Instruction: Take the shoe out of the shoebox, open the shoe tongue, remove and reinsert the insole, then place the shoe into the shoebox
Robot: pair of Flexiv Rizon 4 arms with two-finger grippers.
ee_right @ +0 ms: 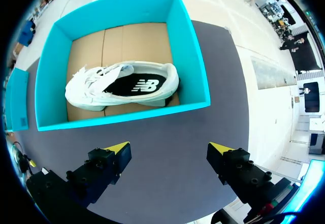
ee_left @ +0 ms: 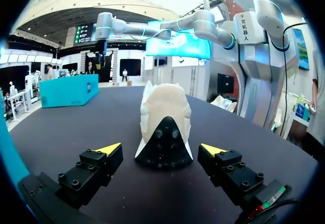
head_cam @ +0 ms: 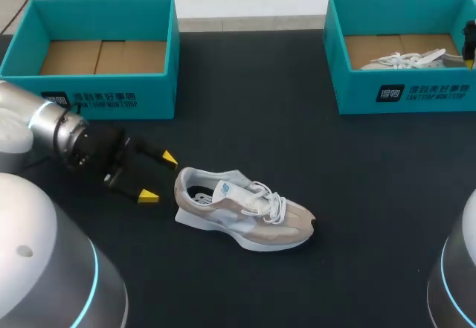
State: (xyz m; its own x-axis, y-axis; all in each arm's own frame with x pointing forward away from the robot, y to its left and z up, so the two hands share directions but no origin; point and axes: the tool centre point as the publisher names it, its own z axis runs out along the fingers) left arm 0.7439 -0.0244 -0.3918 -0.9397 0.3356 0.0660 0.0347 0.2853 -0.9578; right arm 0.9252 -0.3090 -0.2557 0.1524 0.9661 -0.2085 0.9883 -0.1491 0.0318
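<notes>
A beige and white shoe lies on its sole on the dark table, heel toward my left gripper. That gripper is open, just short of the heel. In the left wrist view the shoe's black heel stands straight ahead of my left gripper, apart from both fingers. My right gripper hangs open above the near wall of the right teal shoebox. A white shoe lies on its sole in that box. Nothing is held by either gripper.
A second teal shoebox at the back left holds only its cardboard floor. The right shoebox stands at the back right with the white shoe inside. My arms' large grey bodies fill both near corners.
</notes>
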